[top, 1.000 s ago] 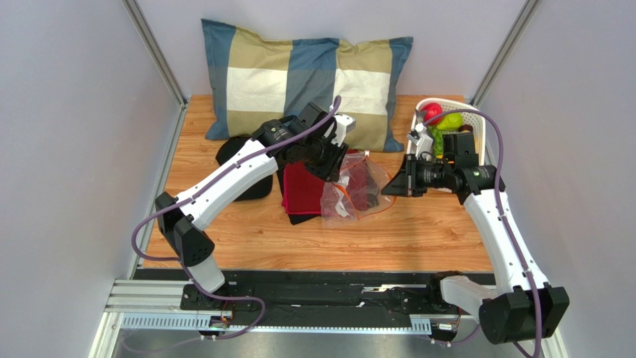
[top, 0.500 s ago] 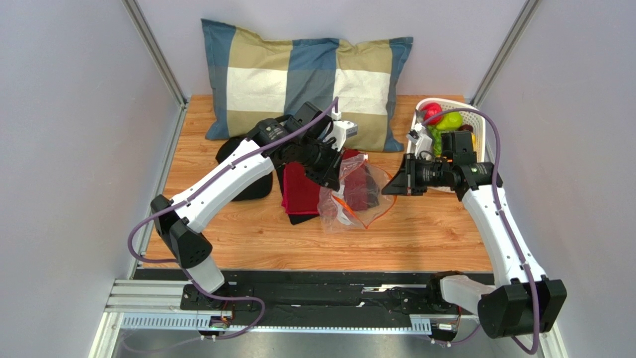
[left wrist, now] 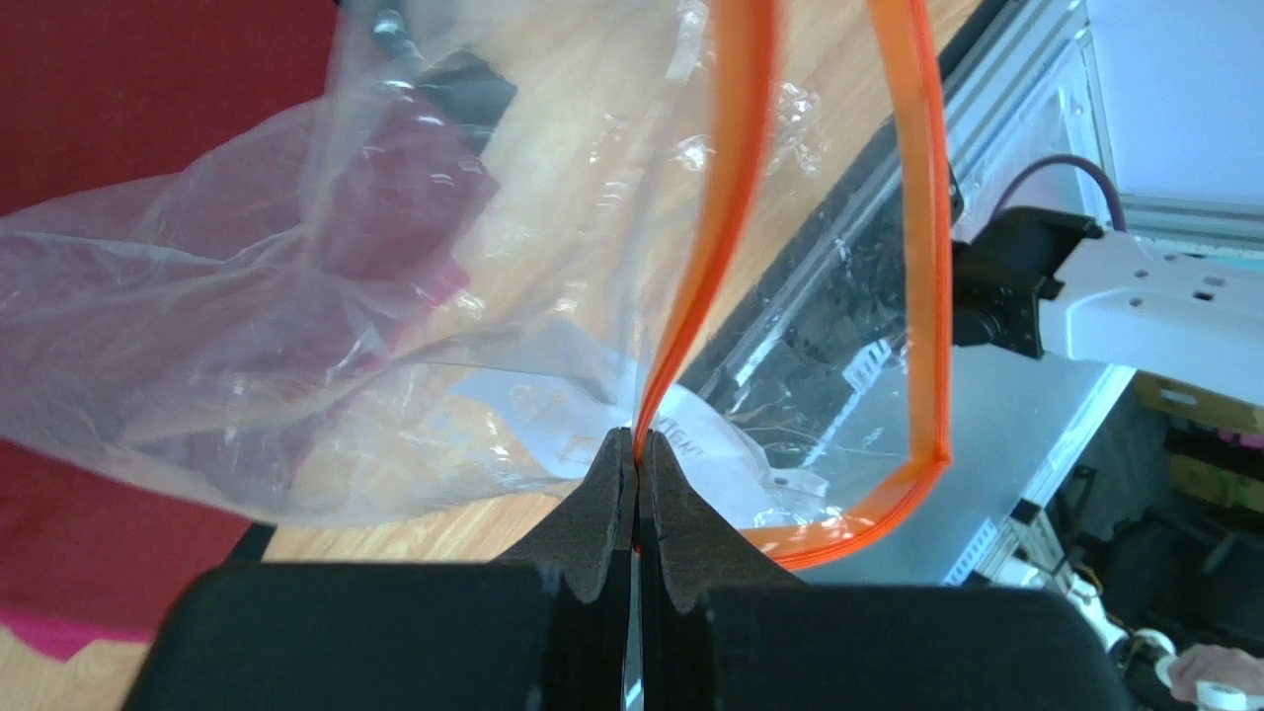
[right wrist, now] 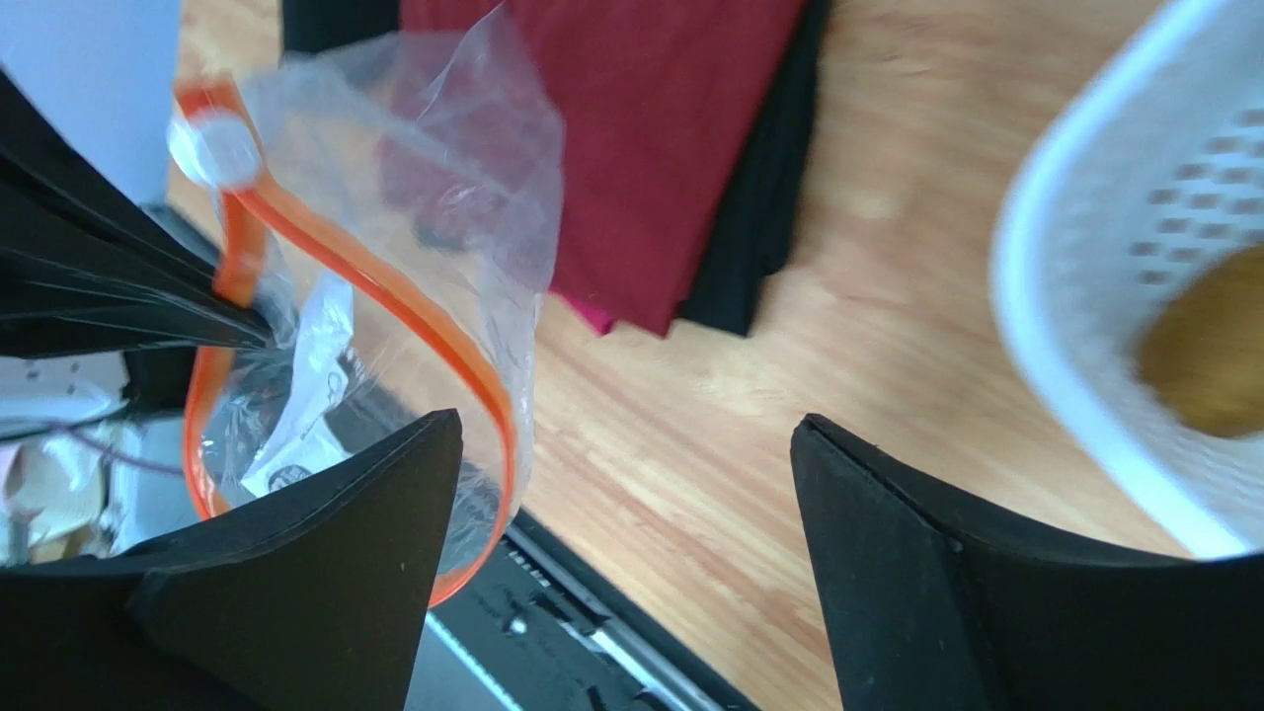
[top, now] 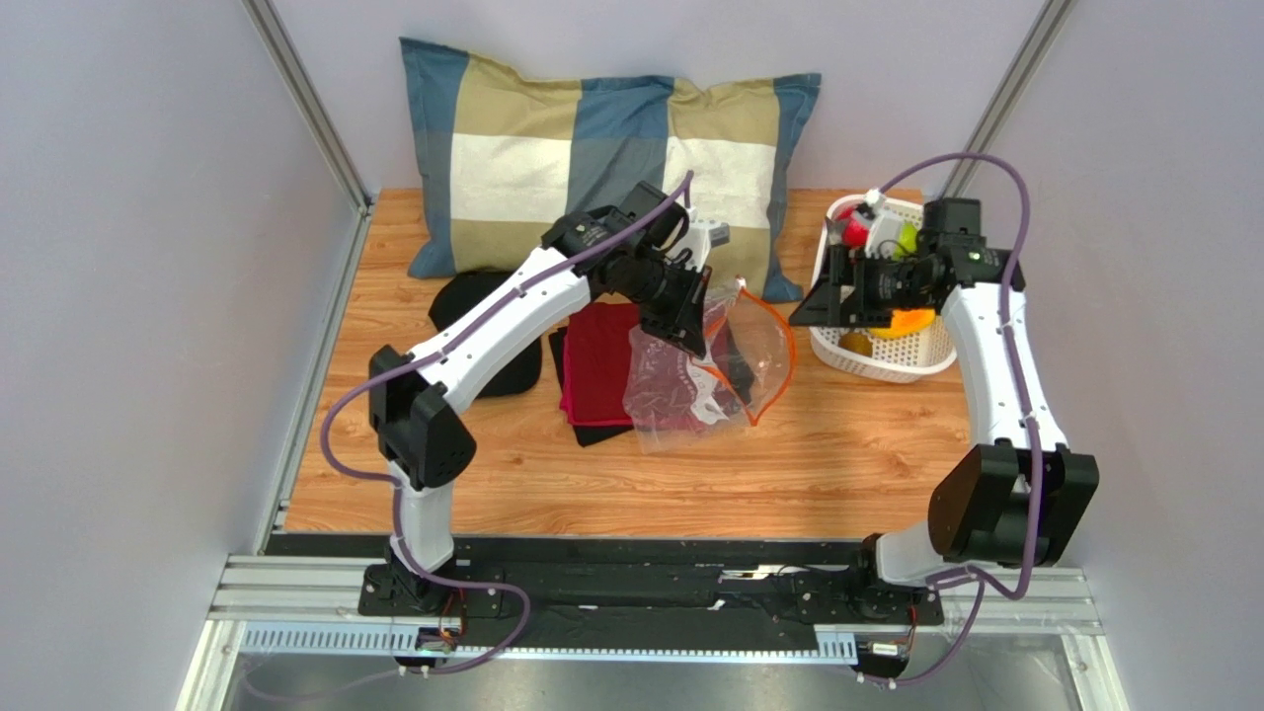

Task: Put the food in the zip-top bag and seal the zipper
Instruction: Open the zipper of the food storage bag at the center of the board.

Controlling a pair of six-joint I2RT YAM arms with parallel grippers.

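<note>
wooden tabletop (top: 890, 459) between pale grey walls (top: 134, 296), checked pillow (top: 594, 148) at back; left gripper (left wrist: 638, 445) pinches orange-red zipper strip (left wrist: 727, 222) of clear plastic bag (left wrist: 297, 296), right gripper (right wrist: 626, 430) spread.

The clear crinkly plastic zip-top bag (top: 675, 388) lies just left of the white perforated plastic basket (top: 898, 366), its mouth lifted and gaping toward that basket. Its thin orange-red zipper strip (top: 782, 356) is unsealed and bowed into an open loop. The small glossy toy fruits (top: 908, 320) sit inside the basket, with red, orange and yellow pieces showing.
</note>
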